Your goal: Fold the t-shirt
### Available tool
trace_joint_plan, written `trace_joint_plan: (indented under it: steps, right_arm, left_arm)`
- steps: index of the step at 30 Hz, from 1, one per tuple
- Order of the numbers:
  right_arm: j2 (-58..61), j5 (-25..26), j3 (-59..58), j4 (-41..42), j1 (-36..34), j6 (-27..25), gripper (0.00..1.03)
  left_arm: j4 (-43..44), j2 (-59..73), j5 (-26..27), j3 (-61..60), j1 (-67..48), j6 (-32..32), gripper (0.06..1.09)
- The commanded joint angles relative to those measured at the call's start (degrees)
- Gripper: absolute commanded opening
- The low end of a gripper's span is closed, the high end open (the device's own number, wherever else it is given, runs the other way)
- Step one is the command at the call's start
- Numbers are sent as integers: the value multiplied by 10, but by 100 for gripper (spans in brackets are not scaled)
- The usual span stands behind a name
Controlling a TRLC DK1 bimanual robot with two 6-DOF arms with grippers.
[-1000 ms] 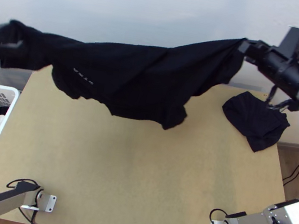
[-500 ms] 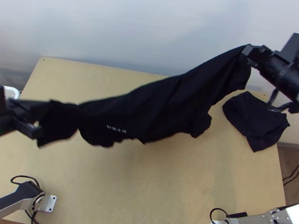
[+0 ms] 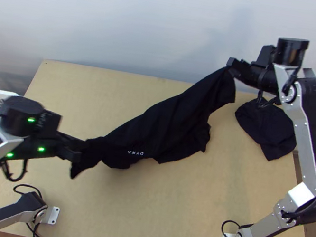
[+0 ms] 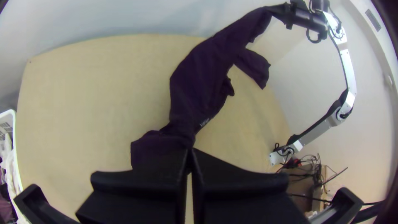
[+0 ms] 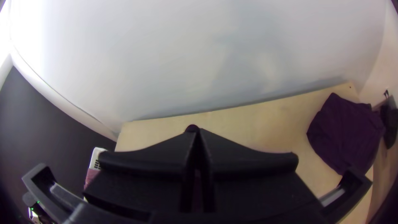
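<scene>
Steep overhead view, two wrist views, shared table

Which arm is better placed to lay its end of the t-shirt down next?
Left, probably: the left end effector appears over the table; the right end effector shows past its far edge.

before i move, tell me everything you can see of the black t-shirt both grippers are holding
The t-shirt looks like soft black fabric, with small white lettering near its lower edge in the top view. It is not laid flat: it hangs in creased, gathered drapes, slanting between the right gripper near the table's far side and the left gripper lower left in that view. Both grippers' fingers are shut on it; which parts they pinch, I cannot tell.
</scene>
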Motion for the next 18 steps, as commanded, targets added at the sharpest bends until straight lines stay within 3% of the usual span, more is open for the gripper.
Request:
trace_joint_plan:
  steps: [1, 12, 18]
  right_arm:
    - [-34, -35, -107, -1, -31, -10, 3]
    - [-90, -39, -264, 89, -192, -4, 3]
    - [-98, 17, -303, 104, -237, 9, 3]
  left_arm:
    - [32, 38, 10, -56, -88, -24, 10]
    - [142, 114, 17, -85, -243, -81, 10]
    - [186, 183, -3, -63, -301, -92, 10]
